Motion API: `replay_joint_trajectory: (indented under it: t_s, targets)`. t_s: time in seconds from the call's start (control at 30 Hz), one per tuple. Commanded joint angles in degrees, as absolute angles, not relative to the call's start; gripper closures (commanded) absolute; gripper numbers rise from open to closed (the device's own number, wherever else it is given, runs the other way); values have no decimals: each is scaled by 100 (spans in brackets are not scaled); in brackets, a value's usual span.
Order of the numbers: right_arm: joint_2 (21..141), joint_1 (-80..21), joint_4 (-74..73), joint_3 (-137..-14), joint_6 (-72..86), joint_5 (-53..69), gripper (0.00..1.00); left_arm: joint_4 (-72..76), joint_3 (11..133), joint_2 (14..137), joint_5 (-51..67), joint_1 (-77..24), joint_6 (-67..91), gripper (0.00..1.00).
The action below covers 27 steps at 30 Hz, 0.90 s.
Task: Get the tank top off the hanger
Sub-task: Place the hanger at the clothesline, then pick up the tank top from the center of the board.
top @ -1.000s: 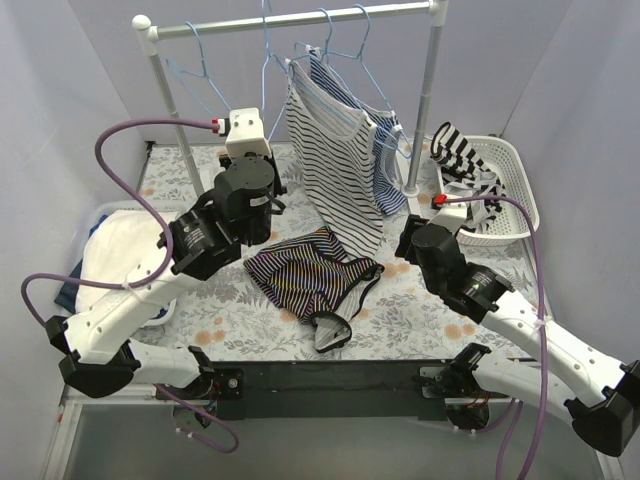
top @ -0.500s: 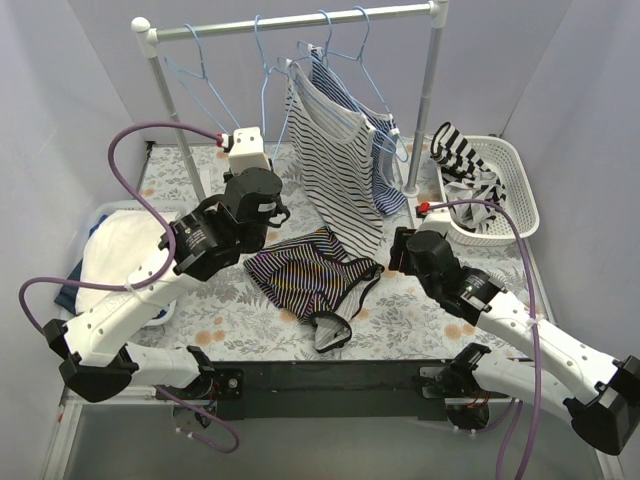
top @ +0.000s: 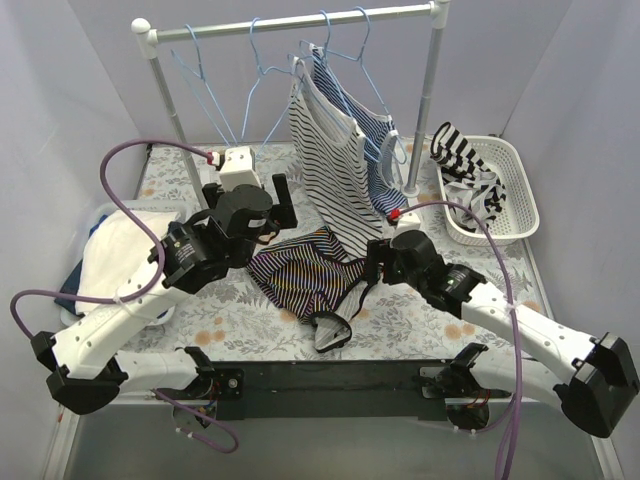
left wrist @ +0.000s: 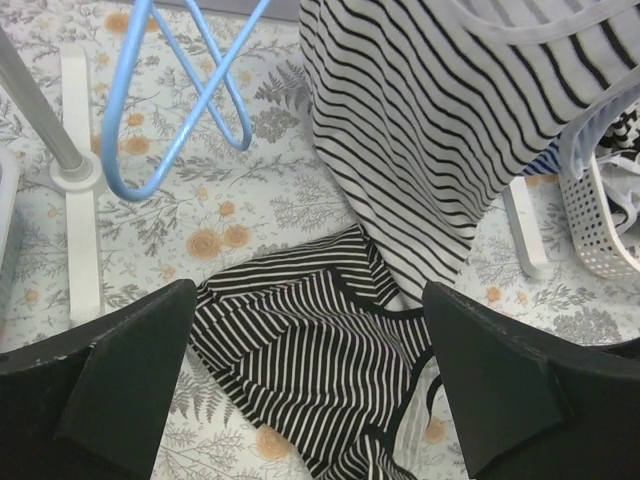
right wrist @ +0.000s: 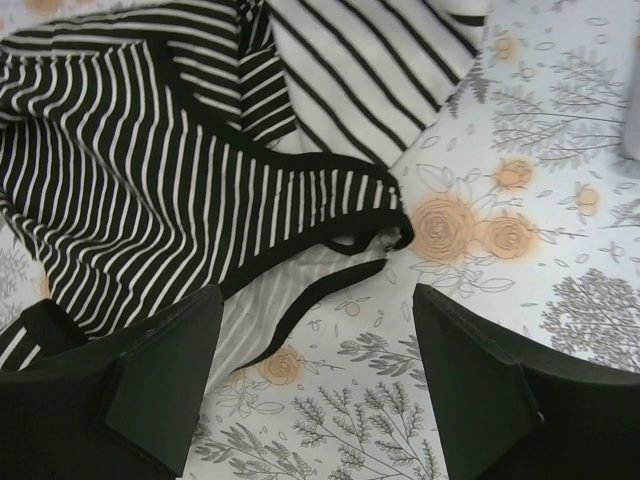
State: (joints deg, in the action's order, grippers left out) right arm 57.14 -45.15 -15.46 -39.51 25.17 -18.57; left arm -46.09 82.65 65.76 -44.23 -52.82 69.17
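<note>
**Left wrist view: both end effectors hold nothing, and the dark top lies flat below them**

The left end effector [left wrist: 308,300] is spread wide with nothing in it. Straight under it, a little toward the arm bases, lies the dark tank top [top: 305,270]. It is off its hanger and spread on the counter [top: 420,320]. An empty blue hanger [left wrist: 170,140] hangs just past the fingers, on the far left side.

The right end effector [right wrist: 318,300] is spread too, and also holds nothing. It points down at the right edge of the dark tank top. A black-trimmed strap edge runs right under the gap between its fingers.

From above, the dark tank top is a long shape. Its wide body is at the far left and its straps trail toward the arm bases. It lies between the two arms.

I think the right arm is nearer. It looks low and just beside the cloth, while the left one looks higher up. A straight dip down should catch the strap edge.

A white striped tank top [top: 330,170] hangs from the rail [top: 290,22] behind, touching the dark one's far edge. The basket [top: 515,190] is well apart, on the right.
</note>
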Motion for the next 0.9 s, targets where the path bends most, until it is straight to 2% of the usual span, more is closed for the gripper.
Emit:
replay_joint_trajectory:
  t_s: [0.0, 0.03, 0.07, 0.1, 0.2, 0.5, 0.87]
  targets:
    - [6081, -4658, -1107, -3928, 2329, -837, 13, -4965, 7955, 6302, -4421, -5256, 7303, 2]
    - [6169, -4702, -1073, -3972, 2303, -739, 11, -5149, 7911, 6293, -4430, -5256, 7434, 2]
    - [6344, -4746, -994, -4007, 2285, -634, 3, -5211, 7858, 6249, -4377, -5247, 7627, 2]
    - [6441, -4859, -941, -4043, 2242, -546, 2, -5247, 7692, 6206, -4351, -5247, 7733, 2]
    - [6810, -5167, -669, -4209, 2215, -168, 1, -5274, 7349, 5925, -4167, -5247, 8058, 2]
    - [7963, -5940, -228, -5044, 2162, -149, 1, -5616, 6531, 5775, -3911, -5247, 8876, 2]
    - [6866, -6222, -895, -4747, 2144, -212, 1, -5414, 6442, 5589, -3771, -4940, 8701, 2]
